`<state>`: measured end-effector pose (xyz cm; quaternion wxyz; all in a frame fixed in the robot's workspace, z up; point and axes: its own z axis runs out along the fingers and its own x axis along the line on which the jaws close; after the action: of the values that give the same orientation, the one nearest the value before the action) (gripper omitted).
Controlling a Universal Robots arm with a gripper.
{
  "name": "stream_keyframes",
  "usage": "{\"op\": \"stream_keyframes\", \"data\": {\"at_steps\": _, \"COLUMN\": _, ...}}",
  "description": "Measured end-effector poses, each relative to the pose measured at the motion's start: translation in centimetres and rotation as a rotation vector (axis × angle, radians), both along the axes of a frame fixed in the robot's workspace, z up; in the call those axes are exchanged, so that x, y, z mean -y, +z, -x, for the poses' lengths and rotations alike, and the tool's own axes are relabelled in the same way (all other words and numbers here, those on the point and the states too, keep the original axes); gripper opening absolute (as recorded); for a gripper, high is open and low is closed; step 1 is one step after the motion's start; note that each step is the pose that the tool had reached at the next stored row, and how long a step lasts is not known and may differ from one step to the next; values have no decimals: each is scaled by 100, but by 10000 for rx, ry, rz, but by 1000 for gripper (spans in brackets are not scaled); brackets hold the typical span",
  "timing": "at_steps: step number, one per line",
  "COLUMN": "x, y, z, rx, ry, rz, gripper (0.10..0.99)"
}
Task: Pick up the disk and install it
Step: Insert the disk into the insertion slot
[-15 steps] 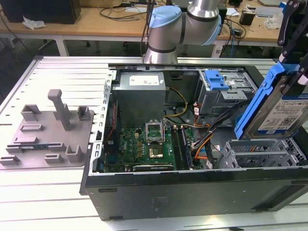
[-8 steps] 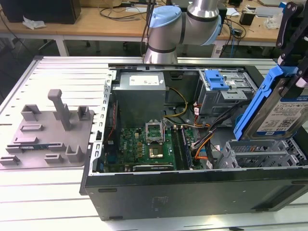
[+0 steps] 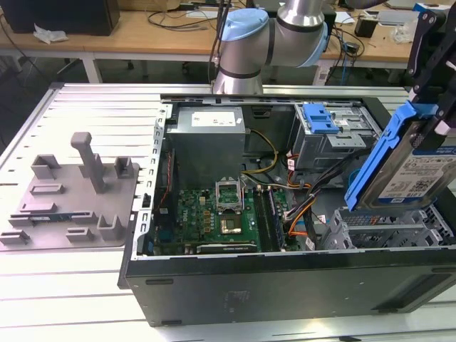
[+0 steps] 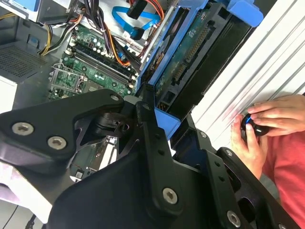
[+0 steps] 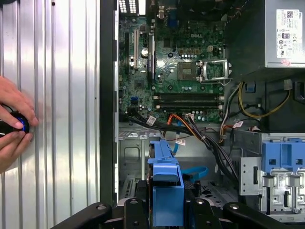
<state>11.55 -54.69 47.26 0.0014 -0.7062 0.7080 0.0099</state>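
Gripper (image 4: 167, 125) clamped on the tilted disk (image 3: 410, 167) above the case (image 3: 285, 274); may snag the cables (image 5: 214, 148) or jam if lowered crooked.

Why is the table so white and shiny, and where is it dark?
Exterior view: the ribbed metal table washes out white in the foreground, and the computer case shadows its own inside; first wrist view: the table's ribs catch bright streaks beside the person's hand; second wrist view: the robot's hand, gripping the disk, looks dark against the glaring table.
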Motion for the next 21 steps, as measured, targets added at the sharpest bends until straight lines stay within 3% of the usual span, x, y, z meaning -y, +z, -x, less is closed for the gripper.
{"op": "stream_keyframes", "data": {"at_steps": 21, "x": 26, "y": -97, "z": -1, "rx": 0, "ry": 0, "rz": 0, "gripper": 365}}
